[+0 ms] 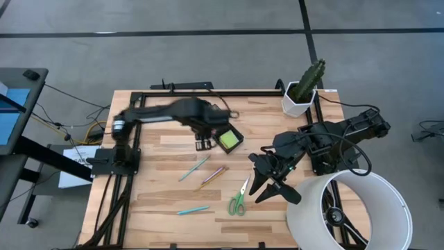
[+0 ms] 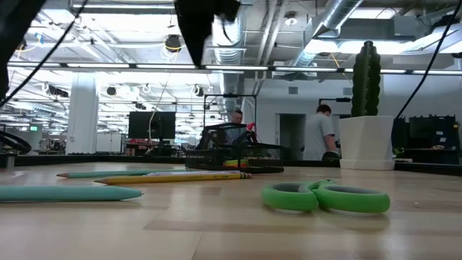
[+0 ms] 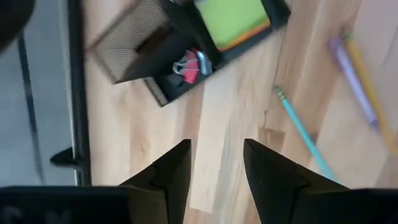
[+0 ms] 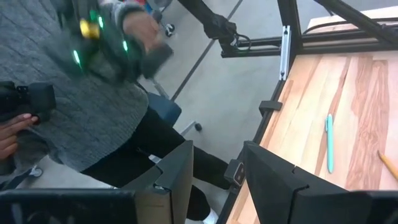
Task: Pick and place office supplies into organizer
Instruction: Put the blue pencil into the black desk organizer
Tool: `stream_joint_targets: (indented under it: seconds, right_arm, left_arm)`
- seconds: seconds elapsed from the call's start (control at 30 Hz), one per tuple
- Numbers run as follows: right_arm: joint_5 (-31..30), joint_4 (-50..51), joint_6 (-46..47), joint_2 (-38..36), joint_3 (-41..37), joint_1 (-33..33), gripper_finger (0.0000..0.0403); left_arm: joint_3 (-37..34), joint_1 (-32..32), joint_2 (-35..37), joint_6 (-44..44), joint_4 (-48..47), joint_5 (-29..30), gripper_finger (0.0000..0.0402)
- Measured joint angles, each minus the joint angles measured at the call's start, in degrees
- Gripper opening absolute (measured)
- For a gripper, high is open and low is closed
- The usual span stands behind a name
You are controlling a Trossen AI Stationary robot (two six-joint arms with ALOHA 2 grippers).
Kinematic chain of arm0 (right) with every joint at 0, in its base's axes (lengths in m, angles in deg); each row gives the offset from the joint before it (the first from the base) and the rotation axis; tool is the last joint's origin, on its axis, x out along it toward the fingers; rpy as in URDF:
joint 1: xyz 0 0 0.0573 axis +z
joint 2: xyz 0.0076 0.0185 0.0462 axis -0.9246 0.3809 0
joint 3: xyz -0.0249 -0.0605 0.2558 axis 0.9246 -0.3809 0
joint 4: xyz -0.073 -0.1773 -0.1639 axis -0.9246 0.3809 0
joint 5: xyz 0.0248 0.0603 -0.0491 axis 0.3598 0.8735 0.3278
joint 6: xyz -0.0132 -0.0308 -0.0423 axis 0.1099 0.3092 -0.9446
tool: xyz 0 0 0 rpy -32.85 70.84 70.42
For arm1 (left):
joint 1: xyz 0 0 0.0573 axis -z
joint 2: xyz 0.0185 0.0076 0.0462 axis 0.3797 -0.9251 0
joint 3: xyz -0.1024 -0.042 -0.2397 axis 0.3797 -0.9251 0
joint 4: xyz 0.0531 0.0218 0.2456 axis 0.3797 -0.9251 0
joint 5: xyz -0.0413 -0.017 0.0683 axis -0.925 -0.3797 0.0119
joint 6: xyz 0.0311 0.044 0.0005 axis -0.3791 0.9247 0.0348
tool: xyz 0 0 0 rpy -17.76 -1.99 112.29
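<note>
The black organizer [image 1: 223, 133] stands at the table's far middle. The lime-green sticky note pad [image 1: 229, 141] lies in its low tray, and a small pink-red block [image 3: 189, 65] sits in a compartment beside it. My left gripper [image 1: 202, 144] hangs open just left of the organizer, pointing down at bare wood [image 3: 214, 168]. A teal pencil [image 1: 194, 168], a pink pen with a yellow pencil [image 1: 211, 177], another teal pen [image 1: 193, 210] and the green-handled scissors [image 1: 239, 198] lie flat on the table. My right gripper [image 1: 267, 186] hovers open to the right of the scissors, with nothing between its fingers [image 4: 217, 180].
A white plant pot [image 1: 300, 101] with a cactus stands at the far right. A large white cylinder [image 1: 350, 212] fills the near right corner. A person in a grey sweater [image 4: 74, 106] sits beyond the table's edge. Bare wood lies between the pens and the organizer.
</note>
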Motion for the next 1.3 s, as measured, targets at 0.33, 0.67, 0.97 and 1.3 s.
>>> stream_joint_targets:
  seconds: [0.33, 0.67, 0.97, 1.3]
  right_arm:
    - [-0.03, -0.43, -0.45, 0.0, 0.0, 0.0, 0.0134]
    - [-0.05, -2.57, -6.01, 0.0, 0.0, -2.3, 0.0134]
    - [0.12, -6.51, -5.98, 0.0, 0.0, -5.05, 0.0134]
    - [0.1, -7.25, -5.4, 0.0, 0.0, -6.01, 0.0134]
  left_arm:
    - [-9.31, 6.71, 21.38, -19.58, 1.77, 8.56, 0.0139]
    - [-59.05, 24.1, 44.74, -39.65, 44.91, 15.82, 0.0139]
    - [-90.66, 27.69, 46.56, -41.86, 85.63, 13.42, 0.0139]
    - [-97.16, 27.65, 46.43, -45.25, 88.21, 14.4, 0.0139]
